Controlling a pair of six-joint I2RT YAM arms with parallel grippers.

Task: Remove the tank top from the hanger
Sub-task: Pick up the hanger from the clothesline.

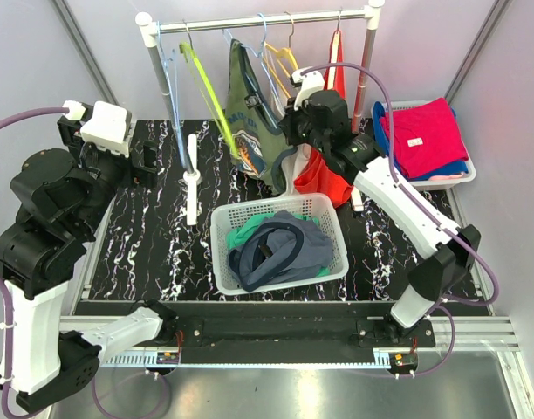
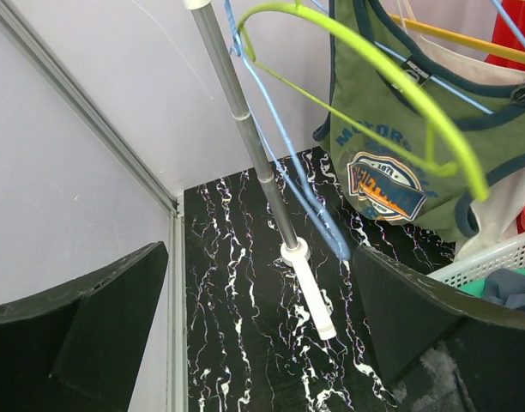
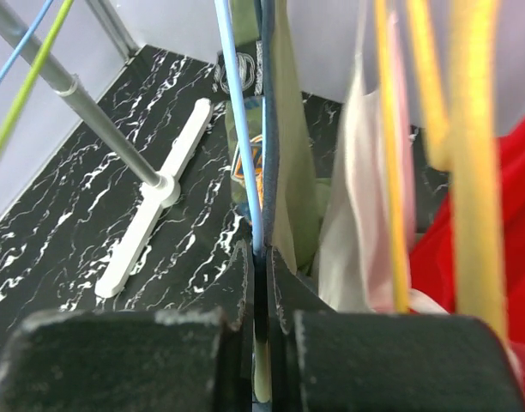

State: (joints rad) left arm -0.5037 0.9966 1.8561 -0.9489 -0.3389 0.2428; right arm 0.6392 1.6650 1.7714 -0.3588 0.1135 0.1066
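An olive green tank top [image 1: 254,131] with navy trim and a round chest print hangs on a blue hanger [image 3: 237,129] from the rack rail [image 1: 258,19]. It also fills the upper right of the left wrist view [image 2: 391,146]. My right gripper [image 1: 289,122] is beside the top's right edge. In its wrist view the gripper [image 3: 261,257] is shut on the tank top's navy-trimmed edge [image 3: 269,172], with the blue hanger wire pinched alongside. My left gripper [image 1: 145,161] hangs open near the rack's left post, and in its own view [image 2: 261,257] nothing is between the fingers.
A lime hanger [image 1: 210,96], yellow hangers and a red garment [image 1: 324,179] share the rail. A white basket [image 1: 222,253] of clothes sits below the tank top. A tray [image 1: 463,175] with red and blue clothes stands at the right. The rack's white foot [image 1: 192,179] lies on the marbled table.
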